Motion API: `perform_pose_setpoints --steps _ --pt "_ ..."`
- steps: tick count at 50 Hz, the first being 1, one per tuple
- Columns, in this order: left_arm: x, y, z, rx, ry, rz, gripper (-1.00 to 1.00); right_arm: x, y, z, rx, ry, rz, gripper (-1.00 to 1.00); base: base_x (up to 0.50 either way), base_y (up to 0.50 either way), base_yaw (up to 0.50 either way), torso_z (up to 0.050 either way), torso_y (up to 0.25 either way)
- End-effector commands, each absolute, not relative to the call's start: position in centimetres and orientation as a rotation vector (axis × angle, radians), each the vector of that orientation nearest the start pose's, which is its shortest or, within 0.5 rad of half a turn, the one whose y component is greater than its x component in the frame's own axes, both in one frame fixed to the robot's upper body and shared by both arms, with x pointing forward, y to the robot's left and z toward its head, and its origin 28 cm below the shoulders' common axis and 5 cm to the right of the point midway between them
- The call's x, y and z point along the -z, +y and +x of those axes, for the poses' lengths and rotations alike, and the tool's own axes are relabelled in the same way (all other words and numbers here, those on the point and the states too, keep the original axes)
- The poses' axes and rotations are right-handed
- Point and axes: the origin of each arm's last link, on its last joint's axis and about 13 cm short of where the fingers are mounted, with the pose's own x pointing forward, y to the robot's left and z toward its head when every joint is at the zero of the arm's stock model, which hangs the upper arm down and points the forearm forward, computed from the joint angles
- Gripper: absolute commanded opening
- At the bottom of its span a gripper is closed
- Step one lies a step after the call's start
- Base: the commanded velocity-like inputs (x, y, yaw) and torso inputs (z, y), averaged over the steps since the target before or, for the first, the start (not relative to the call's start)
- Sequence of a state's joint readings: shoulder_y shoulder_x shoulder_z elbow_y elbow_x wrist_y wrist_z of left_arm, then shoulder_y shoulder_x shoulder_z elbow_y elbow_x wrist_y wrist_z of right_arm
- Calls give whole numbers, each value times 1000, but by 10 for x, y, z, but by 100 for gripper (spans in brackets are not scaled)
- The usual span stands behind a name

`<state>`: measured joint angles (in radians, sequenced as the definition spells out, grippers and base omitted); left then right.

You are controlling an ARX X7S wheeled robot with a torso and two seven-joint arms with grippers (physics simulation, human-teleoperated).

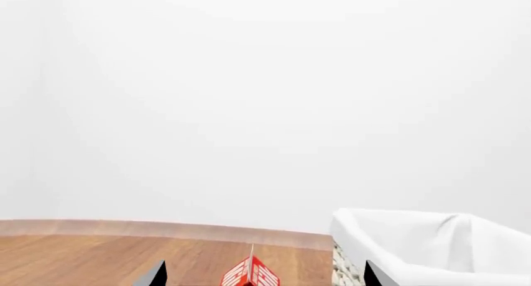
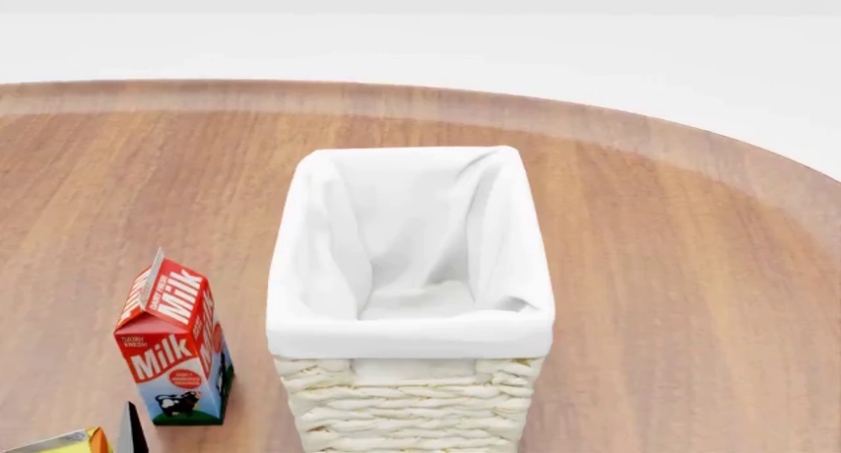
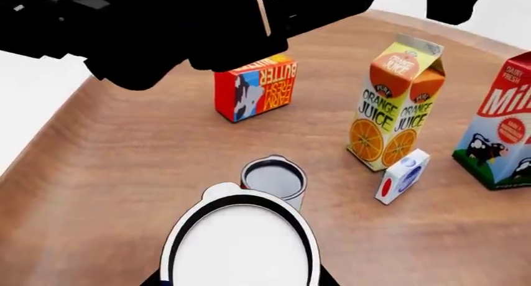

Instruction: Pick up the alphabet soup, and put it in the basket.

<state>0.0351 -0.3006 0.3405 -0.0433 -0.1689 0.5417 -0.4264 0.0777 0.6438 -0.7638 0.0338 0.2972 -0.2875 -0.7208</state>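
Note:
The alphabet soup [image 3: 240, 249] fills the near part of the right wrist view. I see its pale round top with a dark rim and a sliver of blue label. My right gripper [image 3: 240, 282] is shut on it, with dark fingers just showing at both sides, and holds it above the table. The basket [image 2: 410, 330], cream wicker with a white cloth lining, stands mid-table and is empty; its rim also shows in the left wrist view [image 1: 431, 245]. My left gripper [image 1: 263, 280] is open, its fingertips [image 1: 154, 275] apart either side of a milk carton's top.
A red milk carton [image 2: 173, 350] stands left of the basket. In the right wrist view, a second can [image 3: 275, 179] with a grey top, an orange juice carton [image 3: 394, 106], a butter box [image 3: 255, 90] and a small white box [image 3: 403, 175] stand on the wooden table [image 2: 683, 276].

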Motion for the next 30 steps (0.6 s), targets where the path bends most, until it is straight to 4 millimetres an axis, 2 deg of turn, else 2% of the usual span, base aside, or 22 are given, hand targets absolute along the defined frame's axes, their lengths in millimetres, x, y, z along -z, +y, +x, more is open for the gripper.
perform_pose_setpoints --steps 1,30 --pt "-25 211 192 -71 -379 -41 100 -16 -133 172 -1392 50 -260 -100 0 0 0 0 0" --pt "-25 210 191 -73 -378 -40 100 -40 -144 147 -1391 -108 -217 -100 0 0 0 0 0"
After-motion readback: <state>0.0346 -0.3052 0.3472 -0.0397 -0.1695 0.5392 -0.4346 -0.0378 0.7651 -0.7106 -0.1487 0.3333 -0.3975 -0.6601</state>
